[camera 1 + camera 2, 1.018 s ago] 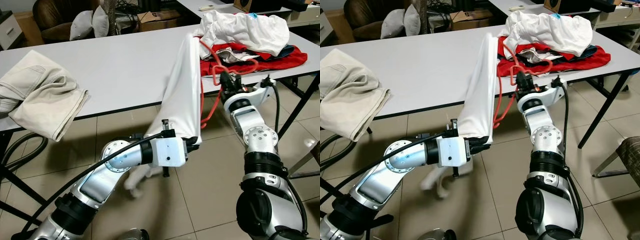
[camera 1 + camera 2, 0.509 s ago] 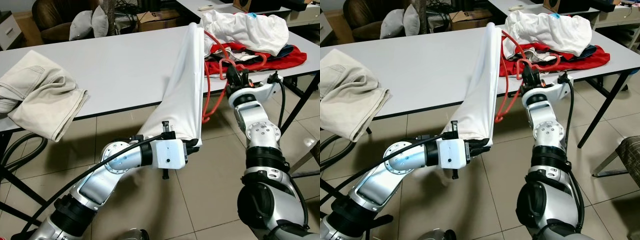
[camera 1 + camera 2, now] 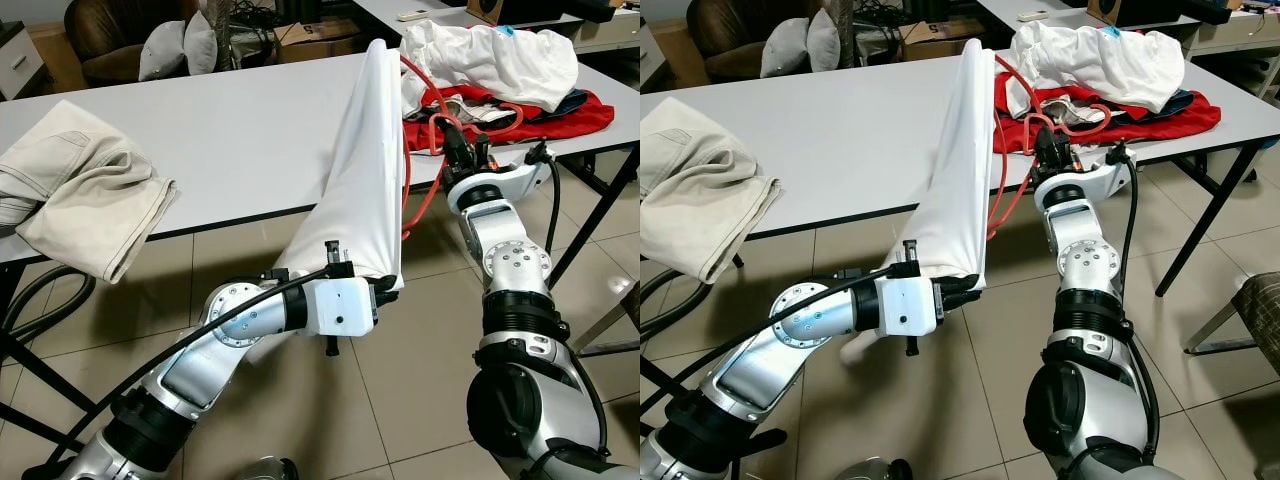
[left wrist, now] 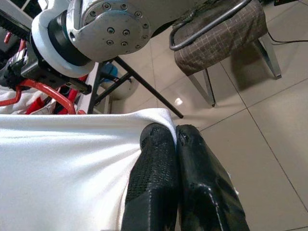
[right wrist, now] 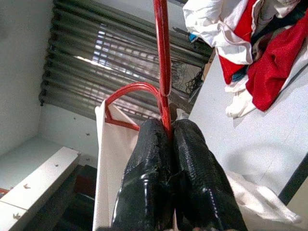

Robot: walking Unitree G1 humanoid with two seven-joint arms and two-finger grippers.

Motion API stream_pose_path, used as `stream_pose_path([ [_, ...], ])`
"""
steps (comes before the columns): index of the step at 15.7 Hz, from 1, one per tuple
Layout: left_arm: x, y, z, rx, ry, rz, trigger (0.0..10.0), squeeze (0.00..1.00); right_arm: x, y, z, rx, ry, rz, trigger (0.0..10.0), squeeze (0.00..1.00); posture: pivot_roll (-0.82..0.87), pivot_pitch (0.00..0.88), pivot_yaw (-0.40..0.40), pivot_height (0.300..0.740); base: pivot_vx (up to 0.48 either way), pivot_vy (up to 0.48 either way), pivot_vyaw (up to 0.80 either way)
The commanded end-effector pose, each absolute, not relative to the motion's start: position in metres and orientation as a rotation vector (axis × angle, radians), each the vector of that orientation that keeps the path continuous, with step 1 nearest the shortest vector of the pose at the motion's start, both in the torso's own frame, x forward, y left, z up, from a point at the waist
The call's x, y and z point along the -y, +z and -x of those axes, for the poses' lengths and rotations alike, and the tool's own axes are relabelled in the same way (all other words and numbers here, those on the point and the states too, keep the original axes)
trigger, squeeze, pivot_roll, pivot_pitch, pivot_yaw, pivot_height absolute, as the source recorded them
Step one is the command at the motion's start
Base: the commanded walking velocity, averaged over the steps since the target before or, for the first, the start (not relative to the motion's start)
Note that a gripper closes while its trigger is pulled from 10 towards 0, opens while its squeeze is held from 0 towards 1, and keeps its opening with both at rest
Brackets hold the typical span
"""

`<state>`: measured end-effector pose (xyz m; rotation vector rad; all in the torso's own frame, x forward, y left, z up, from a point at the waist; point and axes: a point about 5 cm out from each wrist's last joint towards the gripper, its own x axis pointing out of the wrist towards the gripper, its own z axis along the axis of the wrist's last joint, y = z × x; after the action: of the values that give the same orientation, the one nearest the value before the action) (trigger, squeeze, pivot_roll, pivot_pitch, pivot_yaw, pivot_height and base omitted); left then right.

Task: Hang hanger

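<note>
Pinching the red hanger (image 5: pixel 162 72) between its 2 clenched fingers, the right gripper (image 3: pixel 458 153) holds it just above the edge of the table (image 3: pixel 230 130), beside the pile of clothes (image 3: pixel 500 70). The left gripper (image 4: pixel 175 137) is clamped on the hem of the white garment (image 3: pixel 360 170), pulling it taut, probably to keep it spread on the hanger.
</note>
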<state>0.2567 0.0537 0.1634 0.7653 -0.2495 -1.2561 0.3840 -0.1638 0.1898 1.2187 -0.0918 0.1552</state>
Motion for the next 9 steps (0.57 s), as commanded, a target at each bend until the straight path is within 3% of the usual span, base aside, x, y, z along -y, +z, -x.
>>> stream_pose_path([
  [1, -0.0454, 0.1521, -0.2469, 0.214, -1.348, -0.776, 0.0, 0.00, 0.1663, 0.2146, -0.3867, 0.195, 0.191, -1.245, 10.0, 0.00, -0.01, 0.000, 0.054, 0.740, 0.000, 0.000, 0.00],
  [9, -0.0431, 0.1488, -0.2516, 0.199, -1.333, -0.781, 0.0, 0.00, 0.1668, 0.2175, -0.3868, 0.202, 0.195, -1.277, 10.0, 0.00, -0.01, 0.000, 0.055, 0.740, 0.000, 0.000, 0.00],
])
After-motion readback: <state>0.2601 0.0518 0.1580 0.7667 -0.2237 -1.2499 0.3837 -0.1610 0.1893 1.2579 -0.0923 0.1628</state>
